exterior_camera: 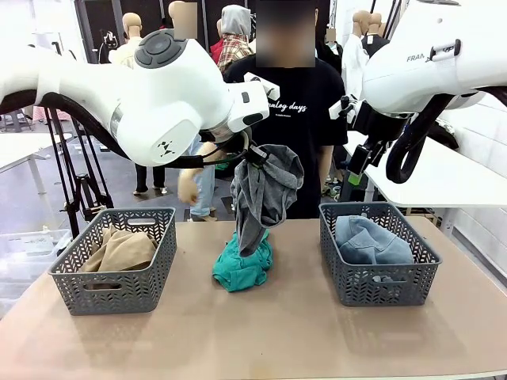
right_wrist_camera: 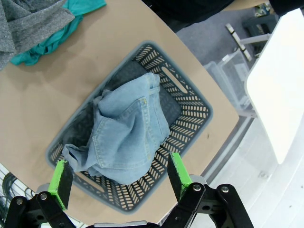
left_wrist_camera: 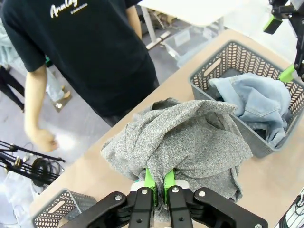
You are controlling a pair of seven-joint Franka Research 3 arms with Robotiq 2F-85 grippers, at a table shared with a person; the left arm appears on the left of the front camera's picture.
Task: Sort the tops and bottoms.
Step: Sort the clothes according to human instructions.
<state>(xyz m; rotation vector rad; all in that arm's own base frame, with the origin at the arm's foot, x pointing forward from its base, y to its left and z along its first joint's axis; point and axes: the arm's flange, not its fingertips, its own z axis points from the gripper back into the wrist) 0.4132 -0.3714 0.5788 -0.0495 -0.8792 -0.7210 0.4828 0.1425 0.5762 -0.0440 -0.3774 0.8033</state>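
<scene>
The left gripper is pinched shut on a fold of the grey top. The top hangs bunched from it at the centre of the front view, and its lower end meets the teal top, which lies crumpled on the table between the two baskets. The high hold is probably meant to draw the grey cloth clear of the teal one, so that only one garment travels. The khaki top lies in the left basket at lower left, so that basket looks like the place for tops and the likely goal for the grey one. The denim is heaped in the right basket at lower right, so the bottoms seem sorted. The right gripper hovers over that basket with its jaws wide and nothing between them, clear of the left arm's work. The person's hand hangs left of the grey top, apart from it
</scene>
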